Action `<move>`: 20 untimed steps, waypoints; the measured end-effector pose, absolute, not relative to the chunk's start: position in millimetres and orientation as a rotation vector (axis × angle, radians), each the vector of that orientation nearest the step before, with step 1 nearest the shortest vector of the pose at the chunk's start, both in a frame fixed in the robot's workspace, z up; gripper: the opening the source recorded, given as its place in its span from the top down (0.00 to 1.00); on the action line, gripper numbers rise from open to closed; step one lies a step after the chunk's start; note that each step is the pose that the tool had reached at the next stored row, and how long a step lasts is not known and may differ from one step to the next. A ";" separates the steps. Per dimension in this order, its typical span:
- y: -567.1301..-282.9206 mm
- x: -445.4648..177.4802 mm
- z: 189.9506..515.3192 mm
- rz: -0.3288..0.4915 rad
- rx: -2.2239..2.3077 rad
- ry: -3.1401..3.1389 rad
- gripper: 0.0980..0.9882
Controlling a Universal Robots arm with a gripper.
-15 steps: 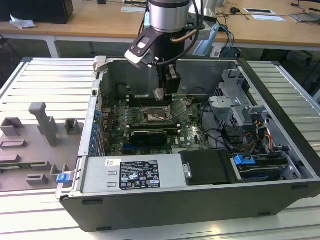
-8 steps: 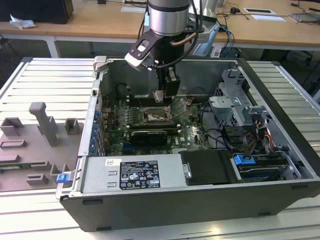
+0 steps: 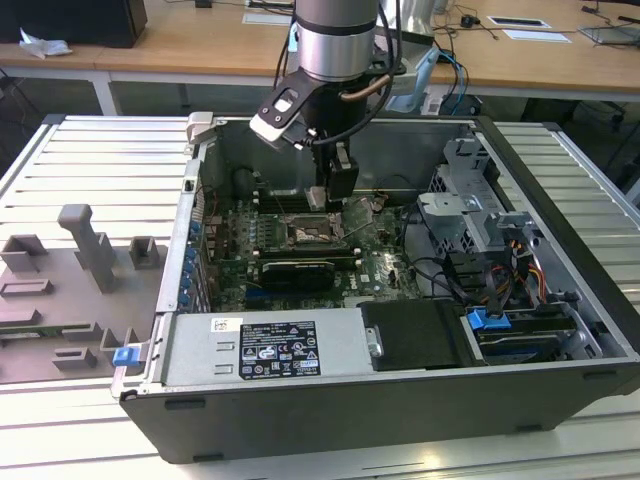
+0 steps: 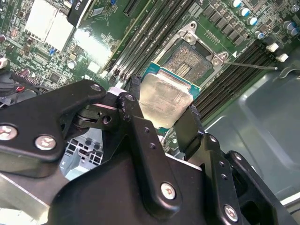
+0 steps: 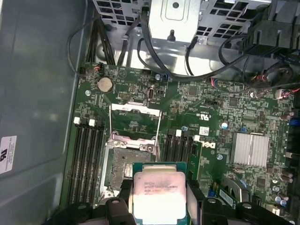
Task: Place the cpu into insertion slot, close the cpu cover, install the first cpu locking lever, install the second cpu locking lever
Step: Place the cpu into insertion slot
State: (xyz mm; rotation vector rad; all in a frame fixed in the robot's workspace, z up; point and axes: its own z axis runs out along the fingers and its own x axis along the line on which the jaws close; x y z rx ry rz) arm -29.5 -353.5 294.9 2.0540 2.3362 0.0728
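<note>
Gripper [image 4: 162,102] of mine, pinching cpu [image 5: 159,197] flat by two opposite edges, I judge for level seating, held apart from and close over insertion slot [image 5: 125,166], beyond which cpu cover [image 5: 136,107] lies open, baring the socket.

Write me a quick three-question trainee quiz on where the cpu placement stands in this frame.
1. Multiple choice: what does the tool grip? A) a cable B) the cpu C) a memory stick
2. True or false: the cpu already sits in the insertion slot.
3. Fill in: the cpu cover stands ___ (open or shut).
Key: 1 B. 2 False; the insertion slot is bare. 3 Open.
</note>
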 end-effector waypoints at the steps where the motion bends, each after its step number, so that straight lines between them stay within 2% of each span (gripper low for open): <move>1: -353.5 -29.5 293.9 0.072 2.057 2.333 0.50; 20: -353.5 -29.9 269.4 0.053 2.119 2.256 0.50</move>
